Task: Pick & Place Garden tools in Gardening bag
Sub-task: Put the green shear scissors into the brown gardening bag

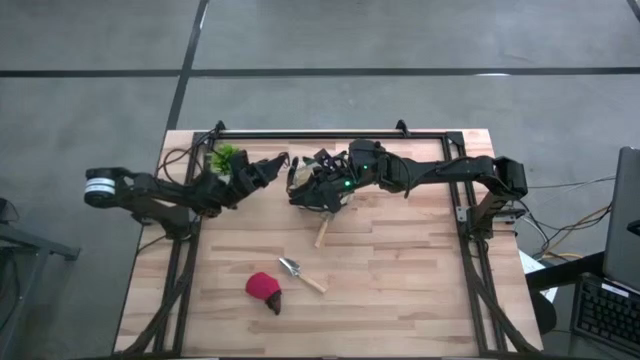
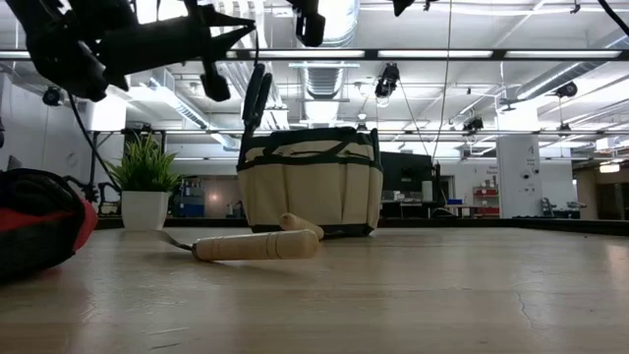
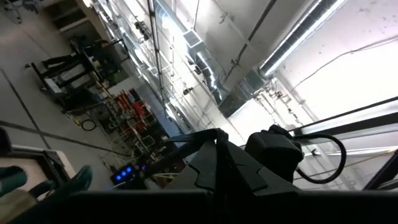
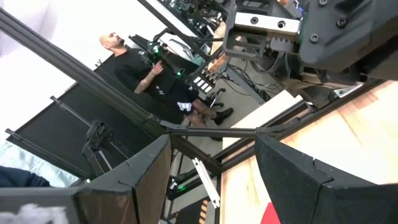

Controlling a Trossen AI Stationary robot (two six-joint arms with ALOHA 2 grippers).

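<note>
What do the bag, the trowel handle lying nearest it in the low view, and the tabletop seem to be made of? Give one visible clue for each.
Bag: probably woven fabric such as canvas; matte tan with dark trim, sides slightly slack.
Trowel handle: looks like pale, smooth wood, rounded, with an even light tone.
Tabletop: seems to be wood in joined strips; plank lines and grain show, with a slight sheen.
</note>
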